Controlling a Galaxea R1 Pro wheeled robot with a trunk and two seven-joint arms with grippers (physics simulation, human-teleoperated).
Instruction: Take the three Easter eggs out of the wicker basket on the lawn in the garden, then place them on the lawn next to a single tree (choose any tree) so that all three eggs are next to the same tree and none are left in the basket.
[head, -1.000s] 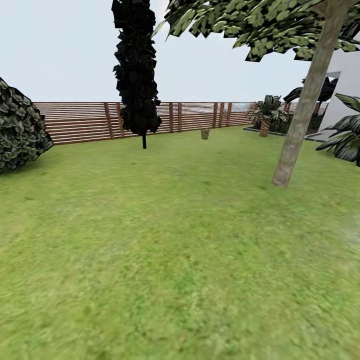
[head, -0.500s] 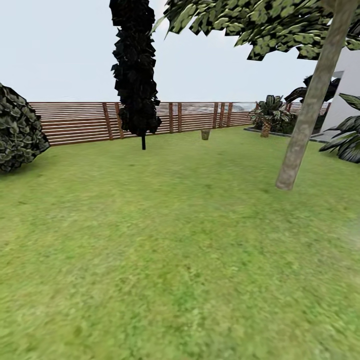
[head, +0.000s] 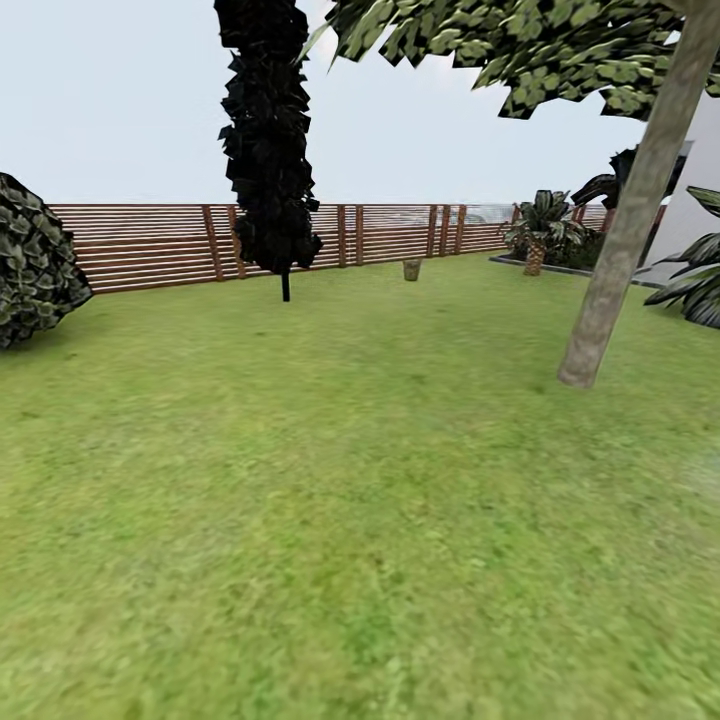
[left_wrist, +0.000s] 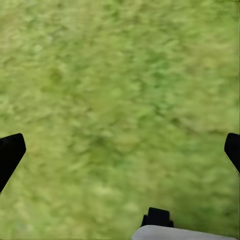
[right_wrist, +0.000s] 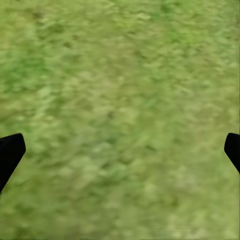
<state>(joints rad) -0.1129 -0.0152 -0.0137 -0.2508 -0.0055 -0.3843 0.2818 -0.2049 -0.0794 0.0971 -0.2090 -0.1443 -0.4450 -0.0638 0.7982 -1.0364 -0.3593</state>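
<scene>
The lawn (head: 340, 480) spreads out ahead of me in the garden. A tree (head: 622, 250) with a leaning grey-beige trunk stands at the right of the head view, its leafy crown (head: 500, 45) overhead. The Easter eggs are out of view. In the left wrist view my left gripper (left_wrist: 120, 150) is open, its dark fingertips (left_wrist: 10, 152) far apart over bare grass. My right gripper (right_wrist: 120, 150) is open the same way above grass, with nothing between its fingertips (right_wrist: 10, 150).
A narrow dark cypress (head: 268, 150) rises in front of the brown slat fence (head: 150, 245). A round shrub (head: 35, 265) sits at the left. Palms (head: 540, 235) and a white house wall (head: 695, 190) are at the far right. The small wicker basket (head: 411, 269) stands by the fence.
The whole head view has shifted as the camera moved forward: the trunk slid right and the shrub left. Nothing on the lawn itself moved.
</scene>
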